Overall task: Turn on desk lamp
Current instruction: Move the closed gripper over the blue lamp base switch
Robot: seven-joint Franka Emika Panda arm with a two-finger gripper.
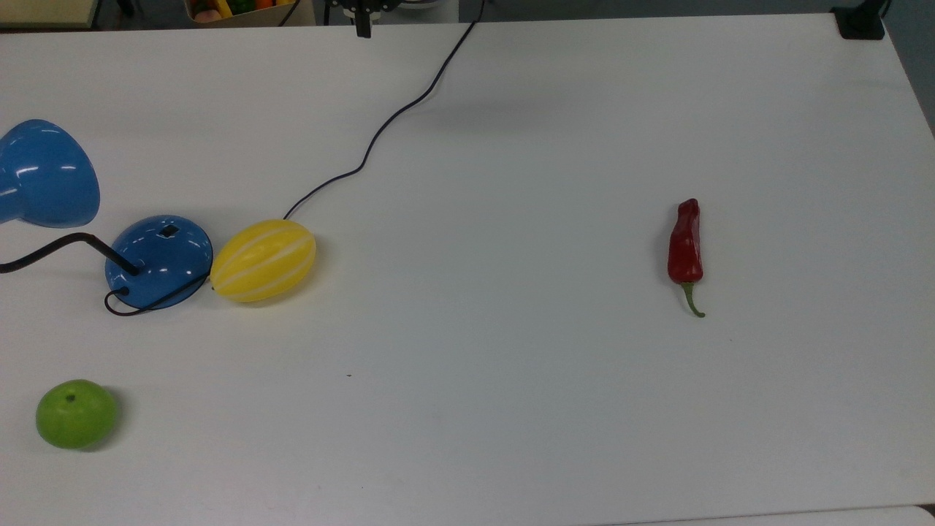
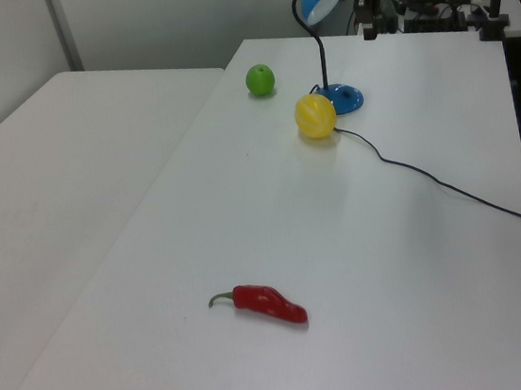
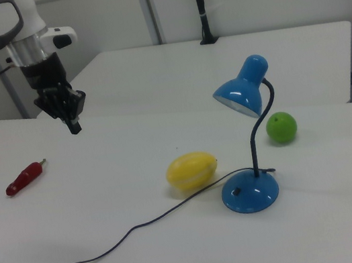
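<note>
- The desk lamp (image 3: pixel 248 153) is stood near one end of the white table (image 1: pixel 511 409), at the top view's left; its dome base (image 1: pixel 158 261) rests flat, and the black neck (image 3: pixel 261 133) carries the cone shade (image 3: pixel 242 90) up and over so that it tilts downward.
- No glow is seen in the shade, so the lamp is judged unlit and the task not yet done.
- The small black switch (image 1: pixel 169 231) is set on the upper face of the base, uncovered and reachable from above.
- A yellow striped melon (image 1: pixel 264 260) is laid touching or just beside the base, on the side where the cord (image 1: pixel 380 131) runs off across the table; a press on the switch is thus judged to need a descent clear of it.
- The gripper (image 3: pixel 73 122) is held above the table, well apart from the lamp, with its fingers drawn together to a narrow tip and nothing held between them, which suits a poking press.
- A green apple (image 1: pixel 76 413) and a red chili pepper (image 1: pixel 685 245) are left lying elsewhere on the table.
</note>
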